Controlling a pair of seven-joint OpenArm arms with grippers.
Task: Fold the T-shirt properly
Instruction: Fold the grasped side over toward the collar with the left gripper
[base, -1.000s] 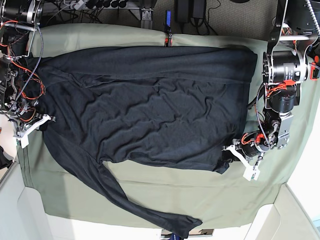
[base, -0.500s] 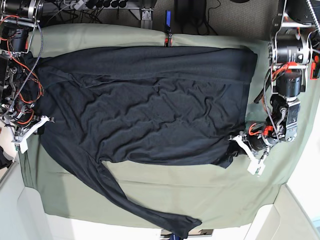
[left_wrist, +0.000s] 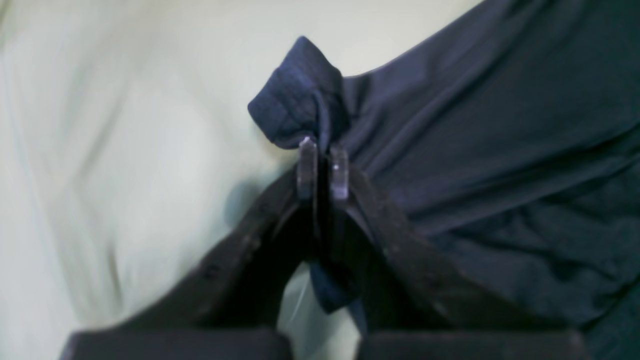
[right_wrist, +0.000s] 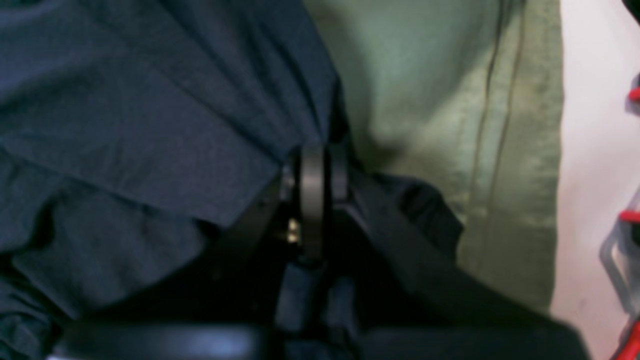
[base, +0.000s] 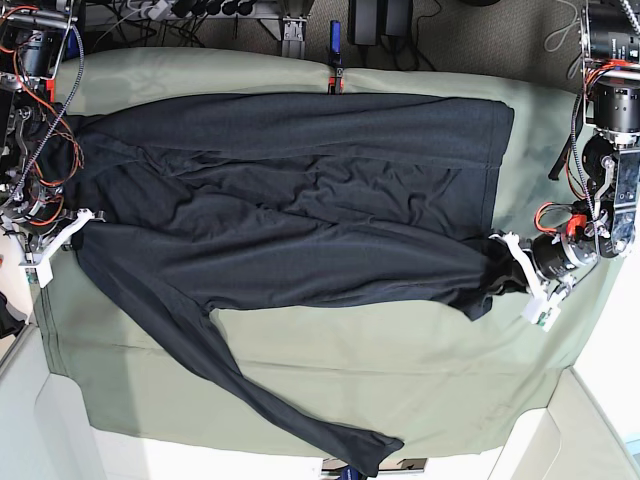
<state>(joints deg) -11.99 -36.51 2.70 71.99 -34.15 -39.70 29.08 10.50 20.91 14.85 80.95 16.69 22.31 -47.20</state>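
Charcoal knit, thin and creased: the T-shirt (base: 300, 200) lies spread across the olive-green sheet (base: 420, 380) w/ its body at centre, one long sleeve trailing toward the near edge, and a fold band along the far side. The left gripper (base: 512, 268), at the scene's right, is clamped on a bunched hem corner; the wrist view shows its jaws nearly closed w/ a knob of fabric (left_wrist: 300, 95) sticking out past the tips. The right gripper (base: 72, 228), at the scene's left, pinches the shoulder-side edge; its wrist view shows the jaws pressed together on cloth (right_wrist: 150, 125).

Handling, as a judgement: light, very soft, no stiffness, so it'll sag and drag between the two holds and wrinkle readily. Thin knit may slip from a shallow pinch. Best holds look like the doubled hems and corners, approx where both grips sit now, keeping the near edge taut between them. The loose sleeve is likely to trail behind.
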